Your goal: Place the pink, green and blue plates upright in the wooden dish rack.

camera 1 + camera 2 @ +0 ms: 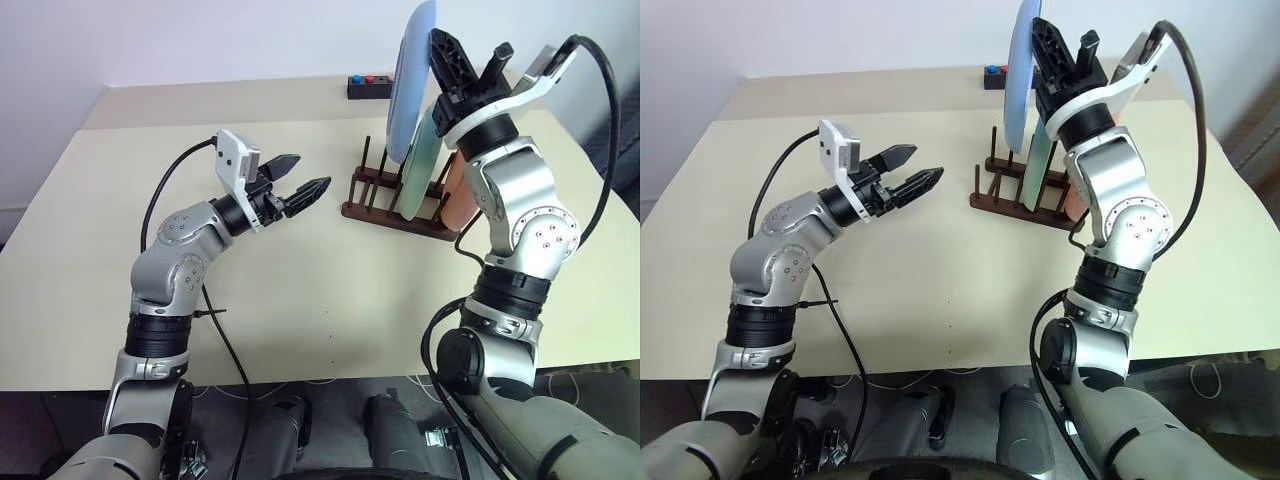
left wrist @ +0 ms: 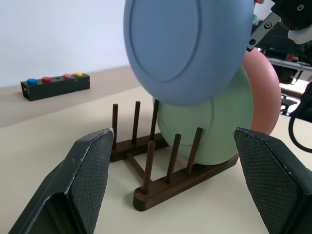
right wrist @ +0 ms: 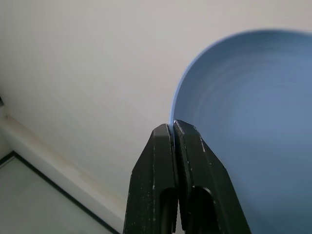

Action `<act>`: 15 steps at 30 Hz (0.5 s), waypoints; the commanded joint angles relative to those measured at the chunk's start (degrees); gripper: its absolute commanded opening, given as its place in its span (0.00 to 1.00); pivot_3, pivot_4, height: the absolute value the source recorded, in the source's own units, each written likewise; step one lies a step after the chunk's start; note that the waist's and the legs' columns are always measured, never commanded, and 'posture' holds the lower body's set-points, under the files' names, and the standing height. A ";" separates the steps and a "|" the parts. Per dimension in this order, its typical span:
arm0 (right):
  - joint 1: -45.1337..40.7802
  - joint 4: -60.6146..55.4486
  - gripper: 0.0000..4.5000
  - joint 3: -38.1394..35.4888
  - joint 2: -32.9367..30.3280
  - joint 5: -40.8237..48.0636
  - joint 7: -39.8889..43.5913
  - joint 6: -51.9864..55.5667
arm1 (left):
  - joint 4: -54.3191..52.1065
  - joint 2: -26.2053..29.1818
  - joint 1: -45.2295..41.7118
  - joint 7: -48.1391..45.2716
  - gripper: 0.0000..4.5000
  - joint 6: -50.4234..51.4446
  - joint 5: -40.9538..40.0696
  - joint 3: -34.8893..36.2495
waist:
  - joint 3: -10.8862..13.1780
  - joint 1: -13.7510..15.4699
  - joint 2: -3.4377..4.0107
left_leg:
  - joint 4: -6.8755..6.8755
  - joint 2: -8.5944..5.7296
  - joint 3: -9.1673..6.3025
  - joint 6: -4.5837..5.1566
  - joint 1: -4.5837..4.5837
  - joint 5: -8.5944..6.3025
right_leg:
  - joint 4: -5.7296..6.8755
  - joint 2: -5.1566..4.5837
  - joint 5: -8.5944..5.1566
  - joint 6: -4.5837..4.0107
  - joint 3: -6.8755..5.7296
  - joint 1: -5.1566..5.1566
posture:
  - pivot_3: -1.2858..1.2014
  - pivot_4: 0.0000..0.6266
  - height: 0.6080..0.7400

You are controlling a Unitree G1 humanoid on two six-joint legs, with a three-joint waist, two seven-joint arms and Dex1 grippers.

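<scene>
My right gripper is shut on the rim of the blue plate, holding it on edge in the air just above the wooden dish rack. The green plate stands upright between the rack's pegs. The pink plate stands upright behind it, at the rack's right end. The pegs at the rack's left end are free. My left gripper hovers open over the table, left of the rack, with nothing between its fingers.
A small black box with coloured buttons lies at the far edge of the beige table, behind the rack. A black cable hangs from each arm.
</scene>
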 commanded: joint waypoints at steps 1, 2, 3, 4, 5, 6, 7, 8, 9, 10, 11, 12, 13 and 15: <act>-0.96 -3.81 0.01 1.13 0.24 1.54 -0.24 -1.15 | -2.15 -0.05 -0.86 -0.03 0.90 -0.92 -0.72 0.36 | 0.00 0.03 0.00 | 0.00 0.01 0.00 0.00 0.00 0.00 | 0.00 0.02 0.00 0.00 0.01 0.00 | 0.52 0.24 1.00; -0.62 -3.96 0.01 1.32 0.36 1.66 -0.40 -1.27 | -2.11 -0.07 -0.91 -0.04 0.90 -0.92 -0.76 0.41 | 0.00 0.04 0.00 | 0.00 0.01 0.00 0.00 0.00 0.00 | 0.00 0.02 0.00 -0.01 0.02 0.00 | 0.52 0.24 1.00; -0.15 -4.28 0.01 1.63 0.63 1.82 -0.59 -1.30 | -2.04 -0.08 -0.96 -0.07 0.90 -0.93 -0.77 0.43 | 0.00 0.07 0.00 | 0.00 0.01 0.00 0.00 0.00 0.00 | 0.00 0.03 0.00 -0.01 0.03 0.00 | 0.52 0.24 1.00; 0.22 -4.59 0.01 1.87 1.01 2.17 -0.91 -1.39 | -2.01 -0.08 -0.97 -0.11 0.90 -0.99 -0.73 0.40 | 0.00 0.09 0.00 | -0.01 0.01 0.00 0.00 0.00 0.00 | 0.00 0.03 0.00 -0.01 0.03 0.00 | 0.52 0.24 1.00; 0.63 -5.04 0.01 2.44 1.23 2.13 -0.96 -1.26 | -1.99 -0.18 -0.99 -0.13 0.90 -0.96 -0.83 0.41 | 0.00 0.09 0.00 | -0.01 0.02 0.00 0.00 0.00 0.00 | -0.01 0.04 0.00 -0.01 0.03 0.00 | 0.52 0.24 1.00; 0.91 -5.36 0.01 2.86 1.35 2.15 -1.03 -1.23 | -1.99 -0.25 -1.01 -0.14 0.90 -0.94 -0.90 0.41 | 0.00 0.06 0.00 | -0.02 0.02 0.00 0.00 0.00 0.00 | -0.01 0.04 0.00 -0.01 0.04 0.00 | 0.52 0.24 1.00; 1.11 -5.60 0.01 3.17 1.37 2.19 -1.09 -1.29 | -2.04 -0.30 -0.99 -0.13 0.90 -0.91 -0.96 0.42 | 0.00 0.04 0.00 | -0.02 0.03 0.00 0.00 0.00 0.00 | -0.01 0.05 0.00 -0.01 0.05 -0.01 | 0.52 0.24 1.00; 1.28 -5.83 0.01 3.46 1.24 2.13 -1.09 -1.37 | -2.10 -0.34 -0.93 -0.12 0.90 -0.90 -0.93 0.40 | 0.00 0.04 0.00 | -0.02 0.03 0.00 0.00 0.00 0.00 | -0.01 0.06 0.00 -0.01 0.06 -0.01 | 0.52 0.24 1.00; 1.26 -5.79 0.01 3.53 0.98 2.14 -1.08 -1.51 | -2.11 -0.41 -0.92 -0.13 0.90 -0.90 -0.89 0.33 | 0.00 0.05 0.00 | -0.02 0.03 0.00 0.00 0.00 0.00 | 0.00 0.07 0.00 -0.02 0.06 -0.01 | 0.52 0.24 1.00; 1.39 -5.76 0.01 3.64 0.68 2.11 -0.99 -1.51 | -2.13 -0.46 -0.91 -0.17 0.90 -0.92 -0.80 0.24 | 0.00 0.05 0.00 | -0.02 0.05 0.00 0.00 0.00 0.00 | -0.01 0.09 0.01 -0.02 0.06 -0.02 | 0.52 0.24 1.00; 1.65 -5.69 0.01 3.71 0.58 2.38 -1.13 -1.44 | -2.15 -0.51 -0.95 -0.19 0.90 -0.89 -0.83 0.23 | 0.00 0.07 0.00 | -0.02 0.06 0.00 0.00 0.00 0.00 | -0.01 0.10 0.01 -0.02 0.06 -0.02 | 0.52 0.24 1.00; 2.00 -5.68 0.01 3.86 0.58 2.51 -1.19 -1.37 | -2.15 -0.54 -0.98 -0.22 0.90 -0.90 -0.85 0.23 | 0.00 0.08 0.00 | -0.02 0.07 0.00 0.00 0.00 0.00 | -0.01 0.11 0.01 -0.03 0.06 -0.03 | 0.52 0.24 1.00; 2.50 -5.82 0.01 4.12 0.81 2.60 -1.14 -1.32 | -2.09 -0.54 -1.00 -0.24 0.90 -0.96 -0.80 0.21 | 0.00 0.08 0.00 | -0.03 0.07 0.00 0.00 0.00 0.00 | -0.01 0.11 0.01 -0.03 0.06 -0.02 | 0.52 0.24 1.00; 3.10 -5.88 0.01 4.50 1.24 2.64 -0.98 -1.51 | -1.97 -0.60 -0.99 -0.26 0.90 -1.13 -0.71 0.17 | 0.00 0.08 0.00 | -0.03 0.09 0.00 -0.01 0.00 0.00 | -0.02 0.13 0.01 -0.03 0.07 -0.03 | 0.52 0.24 1.00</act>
